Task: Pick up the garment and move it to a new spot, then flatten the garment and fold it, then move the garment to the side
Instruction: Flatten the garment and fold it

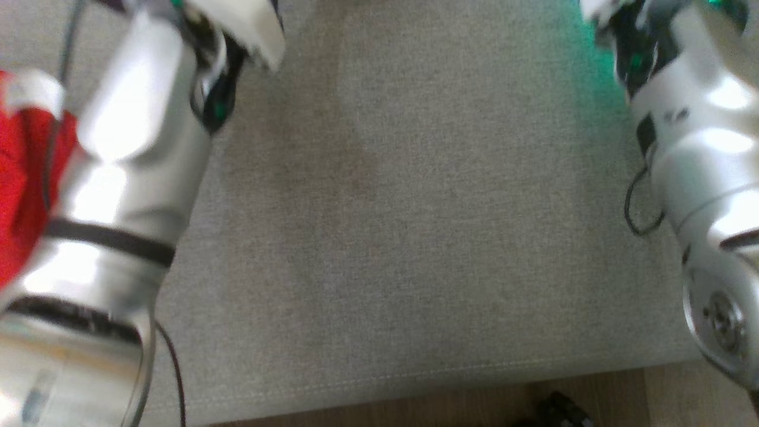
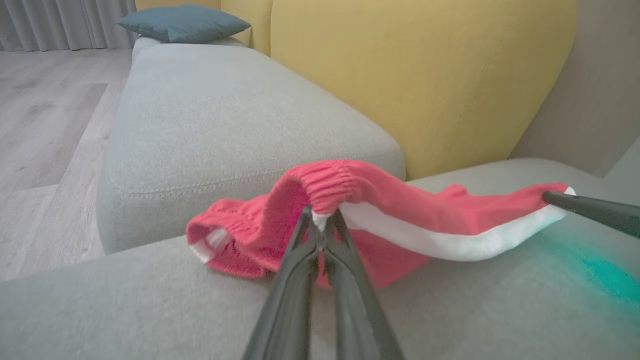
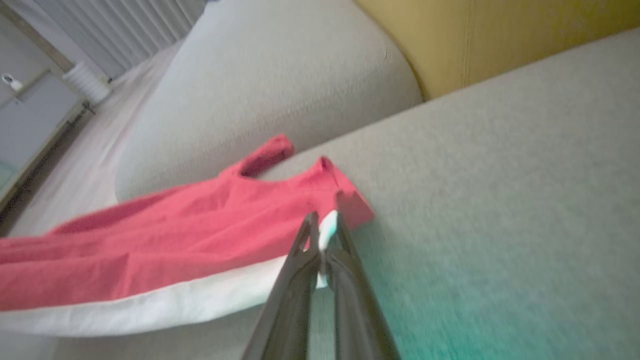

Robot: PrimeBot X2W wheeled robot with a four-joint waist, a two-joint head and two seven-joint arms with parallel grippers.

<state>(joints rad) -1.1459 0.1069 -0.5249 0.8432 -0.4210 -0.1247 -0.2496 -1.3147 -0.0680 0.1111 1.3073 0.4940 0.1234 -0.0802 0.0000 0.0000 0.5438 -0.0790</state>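
Note:
The garment is a pair of red shorts with a white side stripe and an elastic waistband, stretched just above the grey sofa seat. My left gripper is shut on its waistband at the white stripe. My right gripper is shut on the white-striped hem at the other end; its dark fingers enter the left wrist view from the right. In the head view a patch of another red cloth shows at the far left behind my left forearm.
The grey sofa seat spreads between my two arms, with its front edge and the wooden floor below. A yellow back cushion stands behind the garment. A second grey seat with a blue pillow lies beyond.

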